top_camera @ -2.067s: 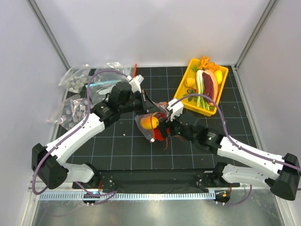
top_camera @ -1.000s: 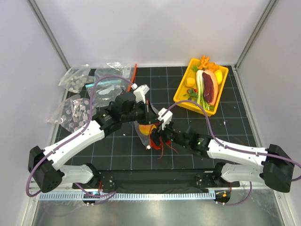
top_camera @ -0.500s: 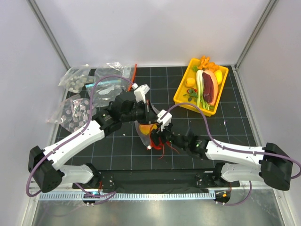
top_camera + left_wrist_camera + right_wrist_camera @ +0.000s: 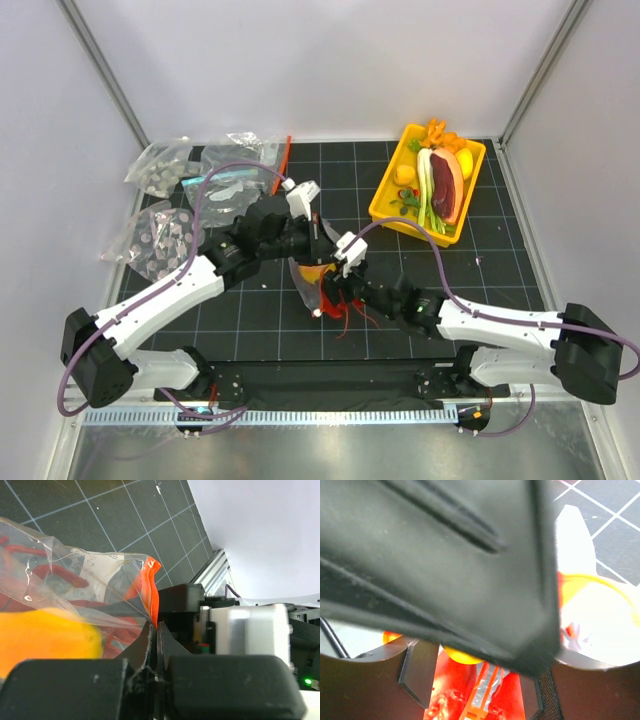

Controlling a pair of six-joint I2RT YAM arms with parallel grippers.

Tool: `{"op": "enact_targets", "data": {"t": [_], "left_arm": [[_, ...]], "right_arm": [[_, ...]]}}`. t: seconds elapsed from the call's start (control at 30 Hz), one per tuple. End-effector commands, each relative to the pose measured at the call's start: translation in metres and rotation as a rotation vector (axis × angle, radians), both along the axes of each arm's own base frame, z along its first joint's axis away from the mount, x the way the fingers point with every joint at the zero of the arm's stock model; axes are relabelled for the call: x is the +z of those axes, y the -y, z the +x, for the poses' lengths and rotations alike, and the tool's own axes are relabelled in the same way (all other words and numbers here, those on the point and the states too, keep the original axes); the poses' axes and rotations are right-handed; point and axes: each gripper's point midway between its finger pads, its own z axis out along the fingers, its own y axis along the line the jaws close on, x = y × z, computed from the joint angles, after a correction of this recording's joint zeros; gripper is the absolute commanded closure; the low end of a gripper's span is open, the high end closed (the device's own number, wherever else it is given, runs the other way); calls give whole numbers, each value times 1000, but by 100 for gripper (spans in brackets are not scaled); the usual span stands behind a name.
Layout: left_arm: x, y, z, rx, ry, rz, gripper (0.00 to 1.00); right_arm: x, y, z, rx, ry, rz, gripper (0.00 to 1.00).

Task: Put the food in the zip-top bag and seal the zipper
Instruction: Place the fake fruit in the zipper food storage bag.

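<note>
The clear zip-top bag (image 4: 303, 285) hangs at the mat's middle, and my left gripper (image 4: 318, 243) is shut on the zipper, its red-orange mouth strip (image 4: 152, 587). In the left wrist view the jaws (image 4: 155, 627) pinch that strip, with the bag film (image 4: 75, 565) and a yellow-orange fruit (image 4: 45, 635) behind it. My right gripper (image 4: 335, 278) sits at the bag's mouth. In its wrist view the red lobster (image 4: 455, 690) fills the gap between the fingers (image 4: 420, 670), with the fruit (image 4: 462, 656) just above. Lobster feelers (image 4: 345, 318) stick out below.
A yellow tray (image 4: 395, 190) at the back right holds a leek, a dark red slab and small fruit pieces. Bags of grey discs (image 4: 160, 235) and a bag with white pieces (image 4: 235, 190) lie at the back left. A blurred dark body covers the top of the right wrist view.
My right gripper has moved left and toward the near edge with the lobster, up against the bag. My left gripper shifted slightly toward the near edge with the bag mouth. Little moved in the last half second.
</note>
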Motion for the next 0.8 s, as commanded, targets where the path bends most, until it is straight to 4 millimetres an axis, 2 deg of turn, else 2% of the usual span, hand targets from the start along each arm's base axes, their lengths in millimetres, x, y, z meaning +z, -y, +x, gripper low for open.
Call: {"op": "enact_targets", "data": {"t": [0.0, 0.17, 0.23, 0.37, 0.4, 0.43, 0.47, 0.5, 0.57, 0.7, 0.73, 0.77], "left_arm": [[27, 1, 4, 15, 80, -73, 100], [15, -2, 15, 61, 72, -38, 100], [12, -1, 17, 61, 59, -38, 100], [12, 4, 15, 35, 39, -59, 100], [14, 5, 13, 28, 32, -67, 100], [15, 6, 10, 12, 29, -77, 100], [16, 7, 10, 7, 27, -82, 100], [17, 7, 9, 2, 28, -86, 100], [18, 7, 8, -1, 30, -90, 100], [23, 9, 3, -25, 24, -112, 100], [24, 10, 1, -31, 18, -119, 100], [26, 10, 0, -38, 20, -128, 100]], "right_arm": [[30, 12, 11, -101, 67, 88, 66], [44, 41, 16, -214, 122, 124, 68], [43, 53, 21, -272, 141, 102, 69], [41, 59, 25, -325, 171, 54, 69], [33, 57, 26, -331, 171, 22, 69], [35, 54, 26, -336, 184, 16, 69], [34, 58, 29, -380, 195, 0, 69], [27, 54, 30, -377, 210, -44, 69], [25, 58, 36, -429, 235, -76, 68], [20, 60, 41, -470, 265, -68, 62], [15, 57, 43, -457, 261, -73, 57], [12, 56, 48, -455, 247, -78, 38]]}}
